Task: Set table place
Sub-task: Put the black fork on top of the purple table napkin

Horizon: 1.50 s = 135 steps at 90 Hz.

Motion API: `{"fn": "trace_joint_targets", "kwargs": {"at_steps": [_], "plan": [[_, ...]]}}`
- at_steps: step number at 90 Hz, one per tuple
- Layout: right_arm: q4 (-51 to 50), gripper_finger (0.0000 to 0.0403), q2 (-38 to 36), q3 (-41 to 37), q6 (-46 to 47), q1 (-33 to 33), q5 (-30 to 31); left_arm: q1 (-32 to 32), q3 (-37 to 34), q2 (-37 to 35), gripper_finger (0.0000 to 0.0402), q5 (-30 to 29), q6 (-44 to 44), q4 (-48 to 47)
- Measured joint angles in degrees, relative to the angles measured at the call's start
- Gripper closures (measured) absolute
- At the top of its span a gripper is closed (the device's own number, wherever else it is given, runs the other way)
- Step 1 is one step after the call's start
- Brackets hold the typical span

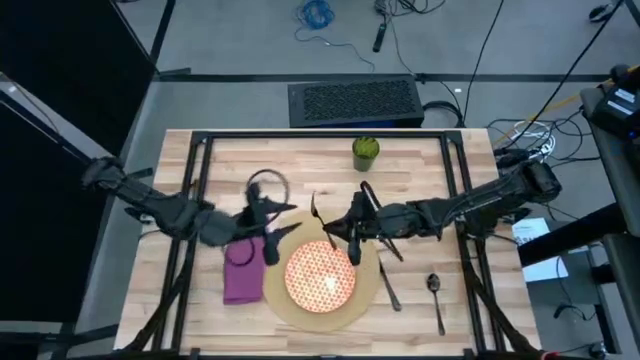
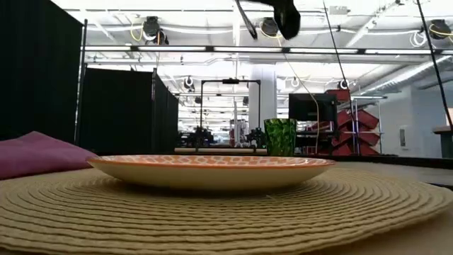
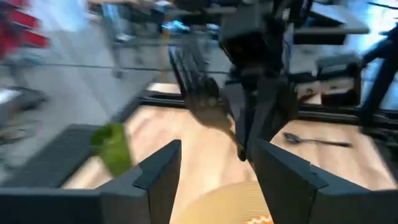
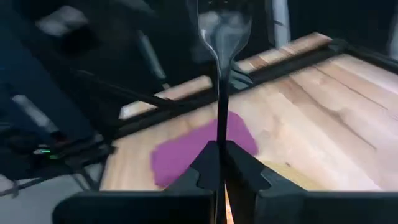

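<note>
A patterned plate [image 1: 321, 275] lies on the round tan mat [image 1: 372, 293] near the desk's [image 1: 410, 165] front edge. A purple napkin [image 1: 243, 270] touches the mat; a green cup [image 1: 365, 152] stands by the far edge.

Mat [image 1: 362, 303]: large round pale tan, ribbed weave, lying flat near table [image 1: 420, 175] front edge, centre. Table: pale butcher-block planks, black bar frame.

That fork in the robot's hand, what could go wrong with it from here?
The right hand pinches the fork only by its thin handle, so it might swivel or slip onto the plate. The left hand hovers open nearby; the two could bump over the mat.
</note>
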Motion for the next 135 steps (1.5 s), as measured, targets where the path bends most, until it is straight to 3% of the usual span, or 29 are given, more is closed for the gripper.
{"fn": "trace_joint_targets", "kwargs": {"at_steps": [18, 23, 60, 135], "plan": [[1.76, 0.0403, -0.22, 0.0, -1.82, -1.59, -2.55, 4.36, -0.02, 1.65, 0.0226, 12.86, 1.51, 6.11], [1.32, 0.0403, -0.22, -0.01, -1.85, -2.28, -3.09, 4.34, -0.02, 1.73, 0.0227, 13.98, 1.94, 6.69], [4.42, 0.0403, -0.22, -0.02, -1.78, -3.73, -8.28, 5.51, -0.02, 2.01, 0.0227, 12.62, 3.0, 4.81], [6.78, 0.0403, 1.86, -0.02, -1.65, -5.3, -10.07, 6.68, -0.07, 4.69, 0.0232, 14.37, 3.37, 8.58]]}}
